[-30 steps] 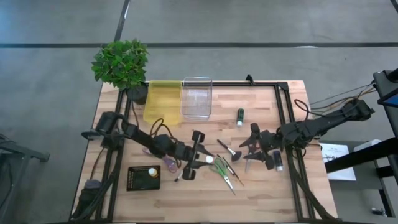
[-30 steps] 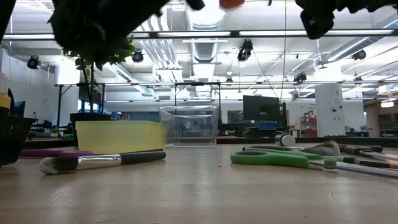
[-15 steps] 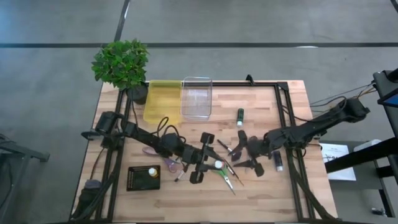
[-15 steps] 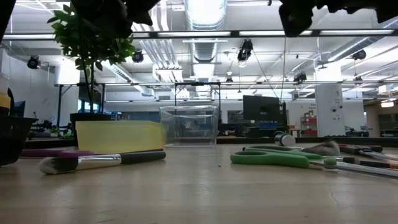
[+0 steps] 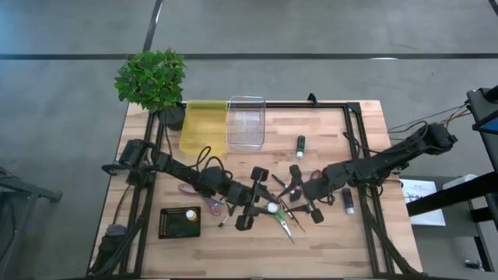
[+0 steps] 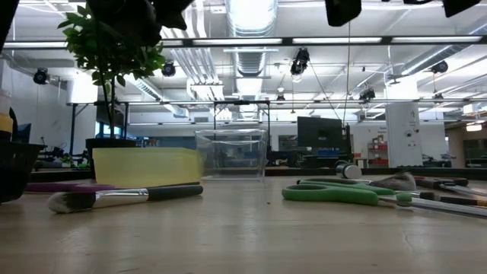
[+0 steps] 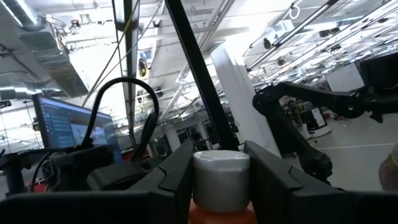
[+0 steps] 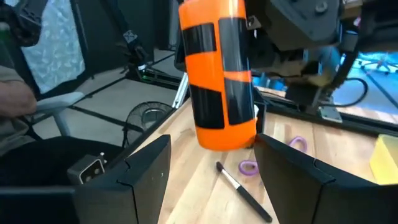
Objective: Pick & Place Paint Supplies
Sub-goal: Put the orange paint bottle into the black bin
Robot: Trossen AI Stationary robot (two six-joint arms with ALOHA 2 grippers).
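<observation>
An orange paint bottle with a black label and a white cap is held above the table's middle. My left gripper is shut on it. My right gripper is open, level and just to the bottle's right. In its wrist view its fingers stand on either side of the bottle's lower end, apart from it. A green bottle and a dark bottle lie on the table. Brushes lie under the grippers, and one brush shows in the low view. My left gripper pinches the orange bottle's upper part, just under the white cap, between its two fingers. The fingers come about level from the table's left, tipped a little upward, and lie across the bottle. The bottle stands upright, cap up, and its lower end hangs clear of the table.
Green scissors lie below the grippers. A clear box and a yellow bin sit at the far side beside a potted plant. A black tray with a yellow bottle is at the near left.
My right gripper has moved toward the table's left, up to the orange bottle, rolling as it went and staying open. My left gripper has lifted the bottle a little and tipped upward, then held still.
</observation>
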